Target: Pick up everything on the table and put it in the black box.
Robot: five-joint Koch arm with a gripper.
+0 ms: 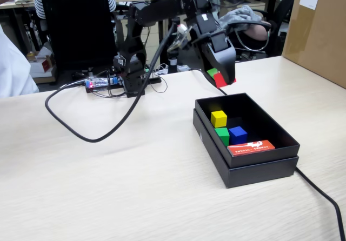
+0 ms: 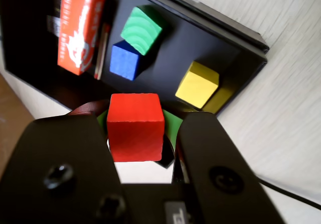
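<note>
Now red cube (image 2: 135, 126) clamped in end effector (image 2: 145, 133) above black box (image 1: 281, 165)

We note a matte black arm (image 1: 162, 11) of blocky links on a black base (image 1: 130, 68). Gripper (image 2: 138, 133): two broad black jaws with green lining inside and recessed screws (image 2: 57, 176). A thick black cable (image 1: 92, 135) loops off the base.
</note>
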